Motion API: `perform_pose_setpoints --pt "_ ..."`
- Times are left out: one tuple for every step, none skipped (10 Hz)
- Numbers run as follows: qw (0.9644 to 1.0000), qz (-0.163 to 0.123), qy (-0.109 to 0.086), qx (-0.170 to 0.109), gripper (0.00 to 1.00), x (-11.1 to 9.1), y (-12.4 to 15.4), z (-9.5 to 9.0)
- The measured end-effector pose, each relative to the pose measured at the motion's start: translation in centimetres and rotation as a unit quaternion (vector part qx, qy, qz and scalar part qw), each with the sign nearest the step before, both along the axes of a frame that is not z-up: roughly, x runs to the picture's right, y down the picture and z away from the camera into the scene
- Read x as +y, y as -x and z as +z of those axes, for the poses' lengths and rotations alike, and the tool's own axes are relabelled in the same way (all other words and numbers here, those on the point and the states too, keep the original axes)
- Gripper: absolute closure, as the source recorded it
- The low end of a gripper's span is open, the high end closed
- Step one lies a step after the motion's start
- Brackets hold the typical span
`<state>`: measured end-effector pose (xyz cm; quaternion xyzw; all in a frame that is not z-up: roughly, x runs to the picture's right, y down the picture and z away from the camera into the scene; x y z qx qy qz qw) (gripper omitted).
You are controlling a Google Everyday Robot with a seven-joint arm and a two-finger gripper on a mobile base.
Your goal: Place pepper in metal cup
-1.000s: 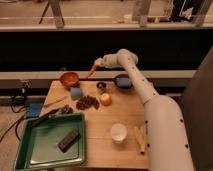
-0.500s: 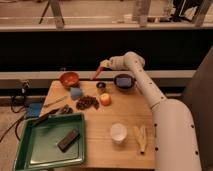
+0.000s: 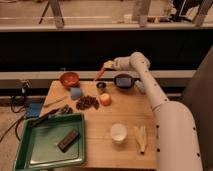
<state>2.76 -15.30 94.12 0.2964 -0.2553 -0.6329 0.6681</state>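
Risk: gripper [image 3: 108, 65] pinches pepper [image 3: 100, 73] by its top end, tip slanting down just above metal cup [image 3: 101, 86]. Small rim, long pepper: released off-centre, it prob. tips out onto table [image 3: 125, 115].

my claw [image 3: 107, 65] 1, just above the metal cup [image 3: 101, 86], pinching the pepper [image 3: 100, 74] | pepper 1 | metal cup 1 | bowls 2: orange bowl [image 3: 69, 79], dark bowl [image 3: 125, 81] | white cup [image 3: 118, 132] 1 | orange fruit [image 3: 105, 99] 1 | green tray [image 3: 30, 150] 1

Matt wood is shown by the table [image 3: 125, 112], smooth plastic by the tray [image 3: 25, 152]. Above the dull metal cup [image 3: 101, 86], the pepper [image 3: 100, 74] is clasped by the smooth-cased gripper [image 3: 105, 68].
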Motion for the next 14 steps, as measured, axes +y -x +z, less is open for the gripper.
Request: perform_pose_setpoints --pt "0.9999 -0.006 -0.007 -0.009 1.0 0.0 -0.5 -0.3" --pt "0.9997 -0.014 -0.013 -0.013 1.0 0.1 -0.7 -0.6" --pt "0.9996 -0.019 -0.016 -0.012 1.0 0.2 -0.7 -0.8" --pt "0.9995 -0.023 -0.019 -0.009 1.0 0.3 -0.8 -1.0" --pt "0.9991 -0.033 -0.025 -0.001 1.0 0.7 -1.0 -1.3" --pt "0.9988 -0.038 -0.029 0.005 1.0 0.9 -1.1 -1.5" --pt "0.9985 -0.044 -0.032 0.01 1.0 1.1 -0.9 -1.8" --pt "0.998 -0.05 -0.036 0.013 1.0 1.3 -0.4 -2.0" --pt "0.9973 -0.057 -0.042 0.017 1.0 1.5 0.1 -2.1" --pt "0.9966 -0.063 -0.048 0.021 1.0 1.5 0.4 -2.3" --pt "0.9957 -0.068 -0.056 0.027 1.0 1.5 0.6 -2.5" --pt "0.9947 -0.073 -0.063 0.036 1.0 1.4 0.7 -2.6" --pt "0.9939 -0.076 -0.068 0.043 1.0 1.3 0.7 -2.6" --pt "0.9935 -0.076 -0.069 0.049 1.0 1.2 0.4 -2.6"
